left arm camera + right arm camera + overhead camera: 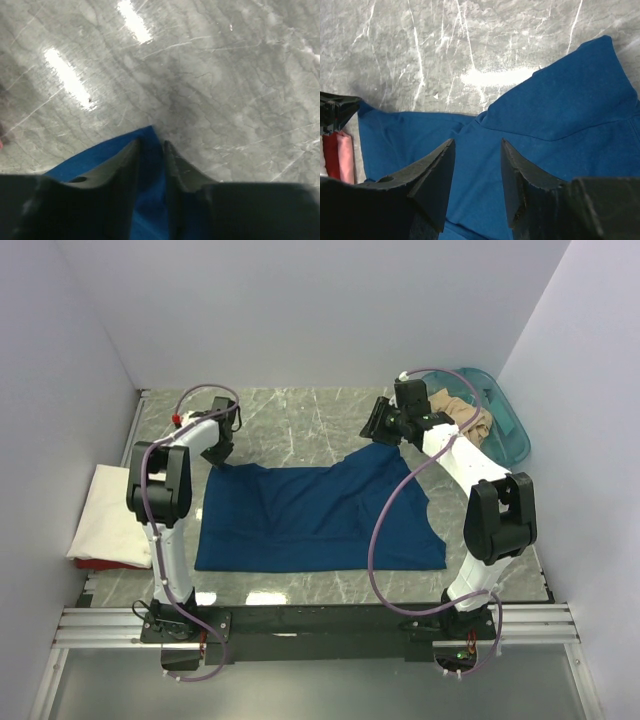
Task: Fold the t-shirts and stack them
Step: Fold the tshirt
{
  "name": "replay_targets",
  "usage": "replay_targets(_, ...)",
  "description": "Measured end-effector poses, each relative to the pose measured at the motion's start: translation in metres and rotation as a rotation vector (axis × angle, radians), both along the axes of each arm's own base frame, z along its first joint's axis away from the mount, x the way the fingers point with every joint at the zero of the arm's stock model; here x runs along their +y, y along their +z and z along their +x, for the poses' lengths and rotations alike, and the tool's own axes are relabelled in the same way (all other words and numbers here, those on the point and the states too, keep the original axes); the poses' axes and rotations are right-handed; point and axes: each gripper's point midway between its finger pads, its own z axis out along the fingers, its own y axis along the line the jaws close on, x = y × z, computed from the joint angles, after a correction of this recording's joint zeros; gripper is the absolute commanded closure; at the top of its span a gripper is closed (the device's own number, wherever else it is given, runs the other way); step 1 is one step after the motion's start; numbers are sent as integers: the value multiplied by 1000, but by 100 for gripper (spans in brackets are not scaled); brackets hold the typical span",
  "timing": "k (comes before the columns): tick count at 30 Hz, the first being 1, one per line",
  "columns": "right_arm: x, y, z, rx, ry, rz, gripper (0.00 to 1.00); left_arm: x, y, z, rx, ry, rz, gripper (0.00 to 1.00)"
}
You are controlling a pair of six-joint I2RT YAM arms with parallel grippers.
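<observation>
**Top view.** The left arm [160, 485] covers part of the cream-white t-shirt [105, 505]. Only an edge shows of the red item [95, 562] beneath it. The right arm [478, 472] hides much of the tan t-shirt [466, 410] in the teal tub [515, 435].

**Left wrist view.** Only one corner of the blue t-shirt [150, 190] shows; the bottom edge cuts off the rest. Whether the jaws of the left gripper [151, 144] pinch it cannot be told.
</observation>
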Motion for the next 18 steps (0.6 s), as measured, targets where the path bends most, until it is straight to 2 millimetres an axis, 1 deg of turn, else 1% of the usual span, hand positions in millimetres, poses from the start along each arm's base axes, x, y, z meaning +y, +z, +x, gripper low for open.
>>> replay_targets(3,-1,0,0,1,0,4,52,0,1,-4,-8,-3,-4,86)
replay_targets(4,-3,0,1,1,-3,4,52,0,1,-6,-9,-5,-8,93)
replay_targets(6,-6,0,2,1,-10,4,52,-1,2,-8,-12,-11,-16,99)
replay_targets(8,-10,0,3,1,-19,3,52,-3,5,-13,-9,-18,-26,99)
replay_targets(11,-16,-1,5,0,-34,-9,52,-2,13,-21,-21,-24,-29,99)
replay_targets(14,-22,-2,7,-3,-47,-25,52,-1,31,-29,-57,-24,-32,99)
replay_targets(18,-30,-5,10,-6,-66,-55,50,0,56,-32,-126,-30,-37,99)
